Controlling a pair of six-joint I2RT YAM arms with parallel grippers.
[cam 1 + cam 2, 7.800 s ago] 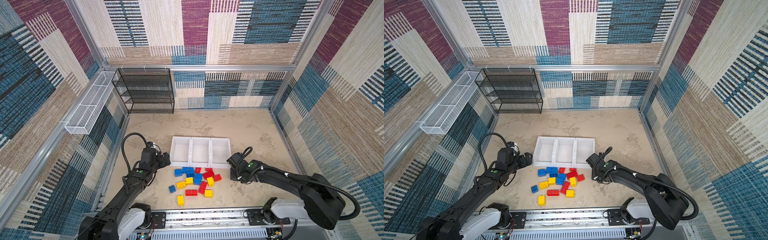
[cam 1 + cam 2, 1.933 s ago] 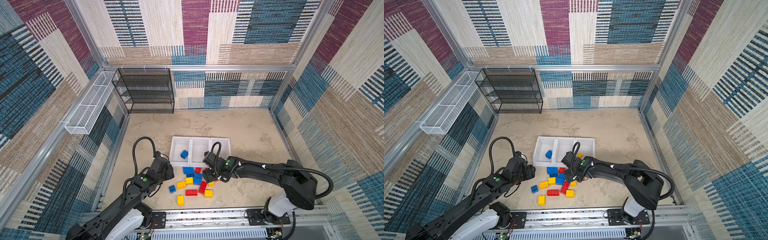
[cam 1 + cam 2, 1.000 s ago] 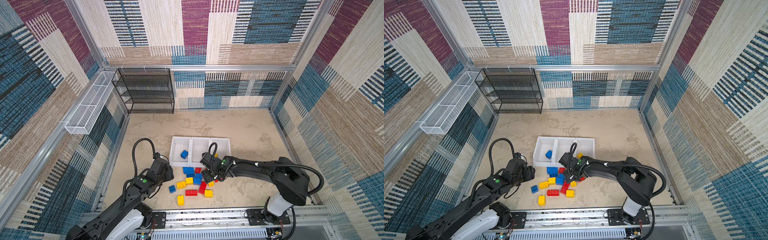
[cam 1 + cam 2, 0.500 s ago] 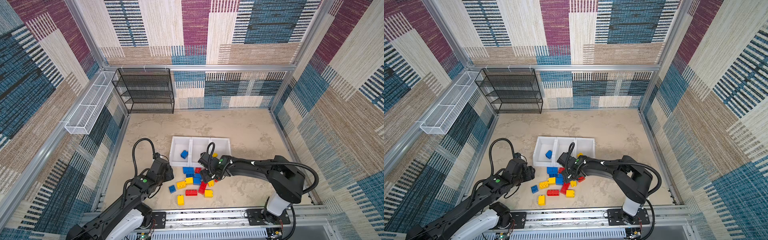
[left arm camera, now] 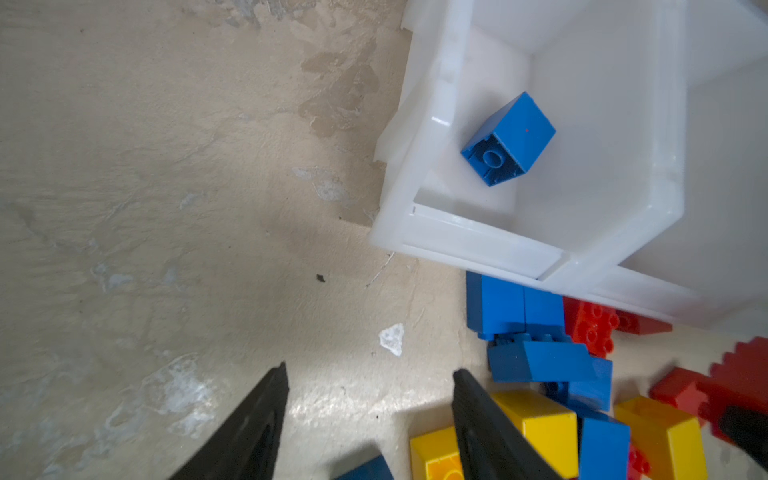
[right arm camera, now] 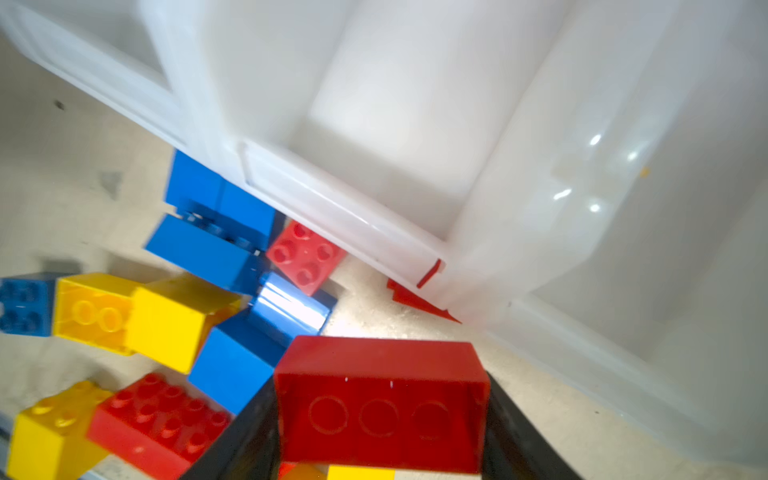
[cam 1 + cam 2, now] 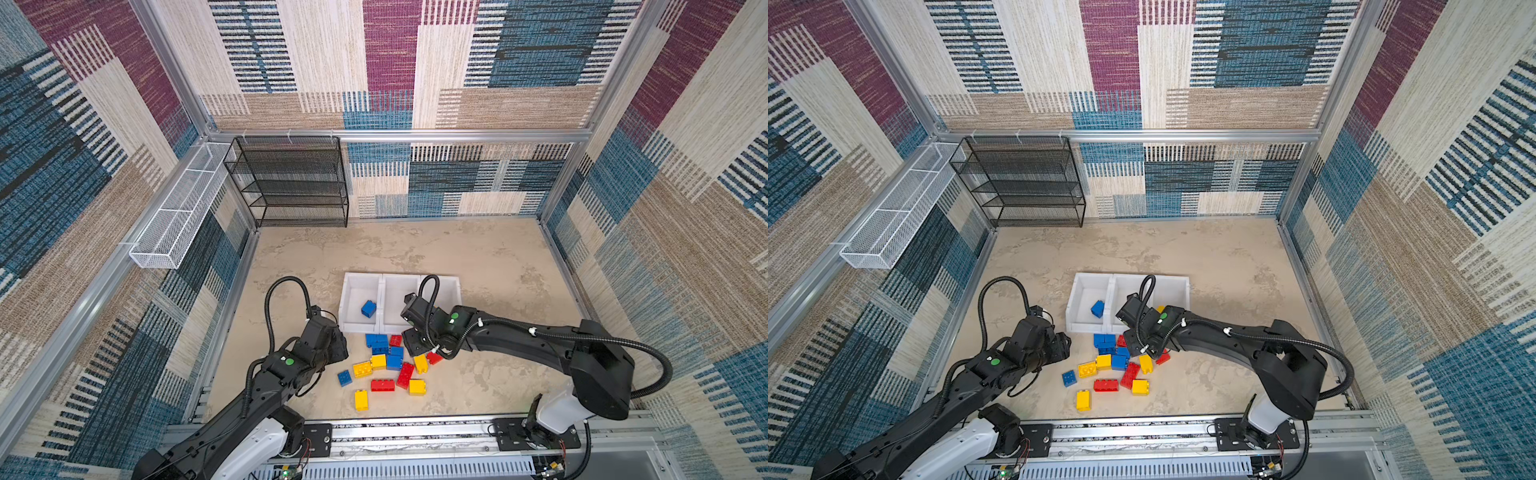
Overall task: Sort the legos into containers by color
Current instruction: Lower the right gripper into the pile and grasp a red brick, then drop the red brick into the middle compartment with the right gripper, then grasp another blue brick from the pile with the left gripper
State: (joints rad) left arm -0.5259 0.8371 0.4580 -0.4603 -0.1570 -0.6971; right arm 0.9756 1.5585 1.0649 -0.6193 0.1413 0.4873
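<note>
Legos [image 7: 392,361] lie heaped; right end effector [image 6: 380,380], mostly hidden from above, grips red brick [image 6: 380,411]; left end effector [image 5: 370,370] gapes empty.

Enclosed on three sides by walls [image 7: 390,62] clad in woven patchwork panels: blue, maroon, beige and cream, striped in places. Framed by aluminium profiles [image 7: 399,135] at the corners and along the back wall. Floored with a beige, mottled, stone-look worktop [image 7: 457,249], evenly lit. Fitted with a black mesh shelf rack [image 7: 291,183], several tiers, at the worktop's far left corner. Equipped with a long white wire basket [image 7: 178,208] above the left edge. Bounded by a metal rail [image 7: 415,436] along the near edge.
</note>
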